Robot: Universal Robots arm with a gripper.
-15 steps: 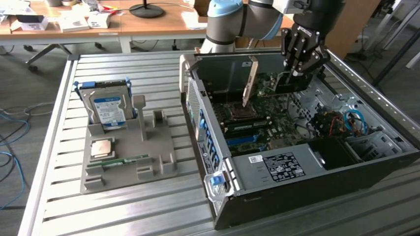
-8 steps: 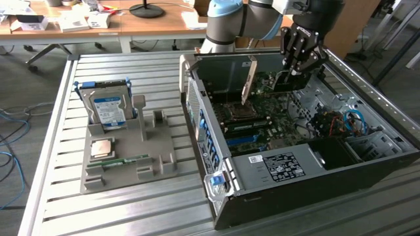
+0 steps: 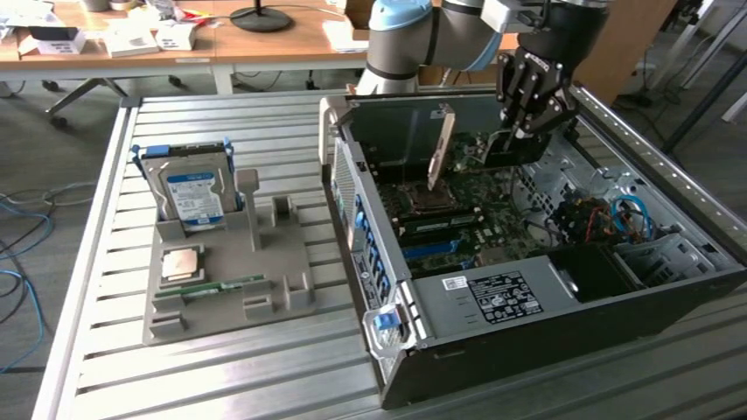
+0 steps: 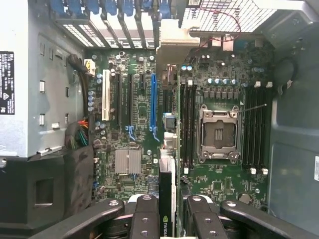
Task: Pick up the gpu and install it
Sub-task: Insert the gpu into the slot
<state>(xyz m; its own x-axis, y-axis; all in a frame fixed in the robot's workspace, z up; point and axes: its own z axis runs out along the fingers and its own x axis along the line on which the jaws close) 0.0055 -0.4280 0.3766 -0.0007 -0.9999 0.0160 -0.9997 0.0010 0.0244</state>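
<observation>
Gripper (image 3: 520, 131) is partly closed on the gpu (image 3: 440, 149) and holds it on its edge. The gpu is above the motherboard (image 3: 467, 227), at the far side inside the open computer case (image 3: 526, 341).

Silver-grey arm (image 3: 457, 39) with pale blue joint caps and black, screw-studded linked jaws.

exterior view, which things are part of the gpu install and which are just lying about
In the job: gpu, held edge-on by the gripper over the motherboard; open computer case.
Lying about: hard drive, memory stick and square chip in the grey holder; boxes on the desk behind.
</observation>
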